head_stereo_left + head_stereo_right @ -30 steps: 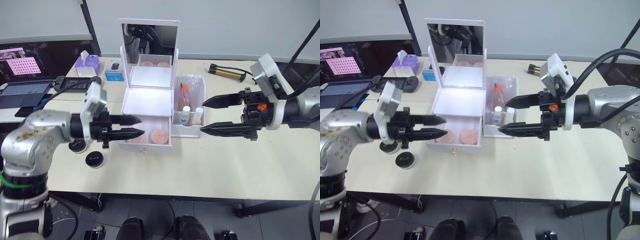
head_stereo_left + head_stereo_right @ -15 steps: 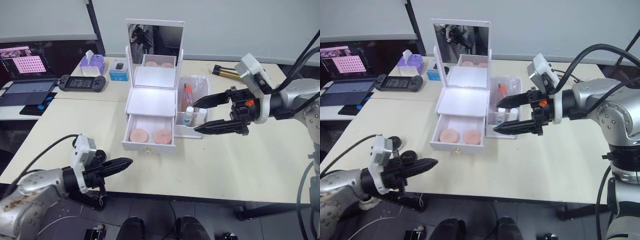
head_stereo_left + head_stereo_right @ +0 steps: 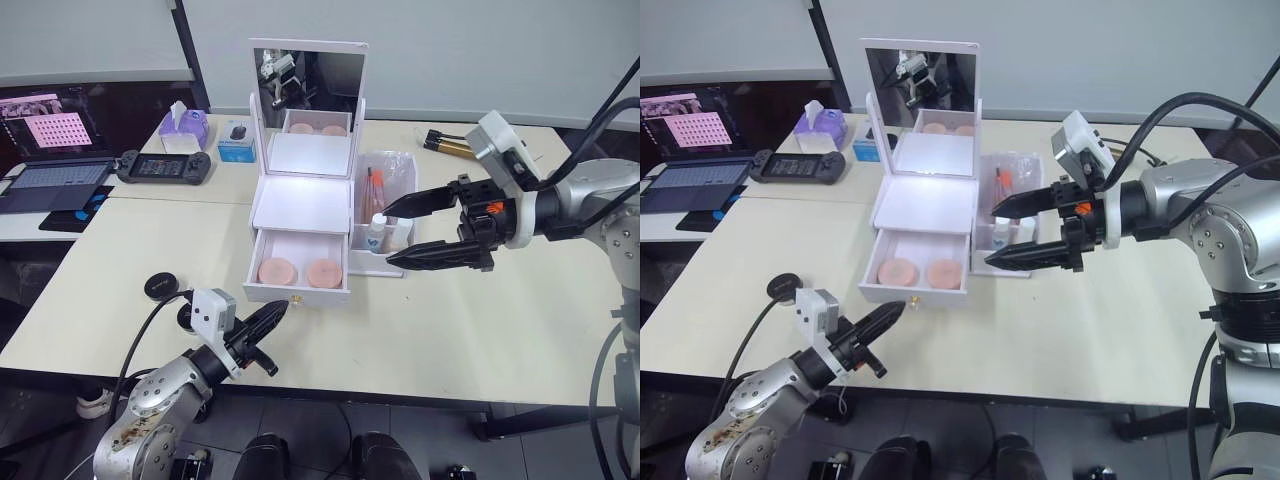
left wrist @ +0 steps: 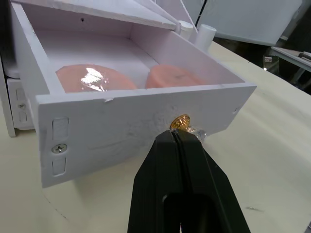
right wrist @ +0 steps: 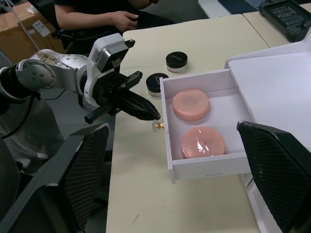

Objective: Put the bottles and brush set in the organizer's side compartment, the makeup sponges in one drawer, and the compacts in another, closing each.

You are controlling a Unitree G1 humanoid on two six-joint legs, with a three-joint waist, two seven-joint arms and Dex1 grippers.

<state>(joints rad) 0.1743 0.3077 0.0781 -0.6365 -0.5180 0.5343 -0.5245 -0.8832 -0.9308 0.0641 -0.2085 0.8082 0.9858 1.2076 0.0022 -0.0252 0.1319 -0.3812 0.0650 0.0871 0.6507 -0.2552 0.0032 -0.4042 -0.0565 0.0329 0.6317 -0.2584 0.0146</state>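
The pale worktop (image 3: 520,330) carries the white organizer (image 3: 305,200), whose mirror stands upright at the back and whose upper drawer (image 3: 298,272) is pulled out toward the robot. In the side compartment (image 3: 384,232), just to the right of the drawer stack, the brush set (image 3: 375,185) leans upright and the bottles (image 3: 376,233) stand in front of it. The right gripper (image 3: 390,235) hovers beside this compartment, its fingers spread wide with nothing between them. The left gripper (image 3: 283,309) reaches up from the near edge of the worktop, its fingers pressed together with the tips at the drawer's gold knob (image 4: 181,121); whether the tips touch the knob is hard to tell. The two makeup sponges (image 3: 300,272) lie flat and side by side on the floor of the open drawer. Two round black jars (image 5: 167,70) sit on the worktop to the left of the organizer, near its edge.
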